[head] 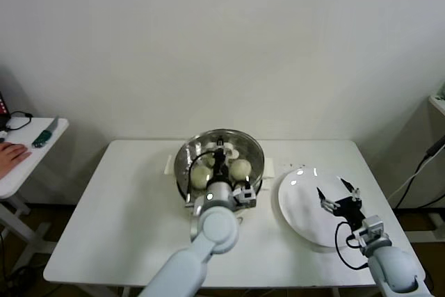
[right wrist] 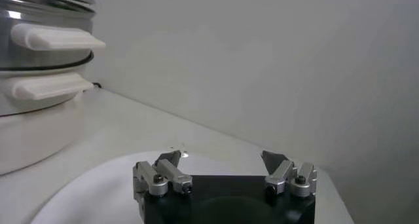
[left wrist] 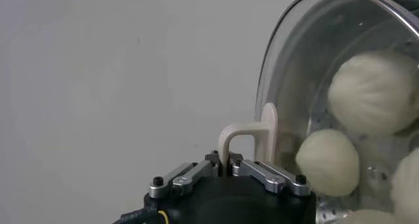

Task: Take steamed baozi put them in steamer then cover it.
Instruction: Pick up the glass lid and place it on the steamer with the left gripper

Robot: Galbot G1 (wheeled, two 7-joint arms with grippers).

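Looking down from the head camera: white table (head: 125, 220) set against a plain pale wall. Round steel steamer (head: 186, 175) stood at table centre, toward the back edge, on a cream-white base. Clear glass cover (head: 247, 145) lay over the steamer, metal rim matching the pot's rim. Cream-white steamed baozi (head: 240, 167) seen through the glass, resting on the perforated tray inside; wrist view showed at least three of them close together. Left gripper (head: 218, 160) reached in over the steamer's middle, clamped shut on the cover's cream-white bar handle (left wrist: 252, 133), fingers pinching the handle from both sides. Whether the cover was fully seated or slightly raised could not be told.

Flat white plate (head: 299, 203) sat just beside the steamer, on the robot's right, bare of food. Right gripper (head: 338, 193) hovered low over the plate's far side, fingers spread wide apart, nothing between them. Seen from the right wrist: steamer's cream side handles (right wrist: 55, 37) stacked one above the other, well apart from that gripper.

Small side table (head: 28, 154) at far left.
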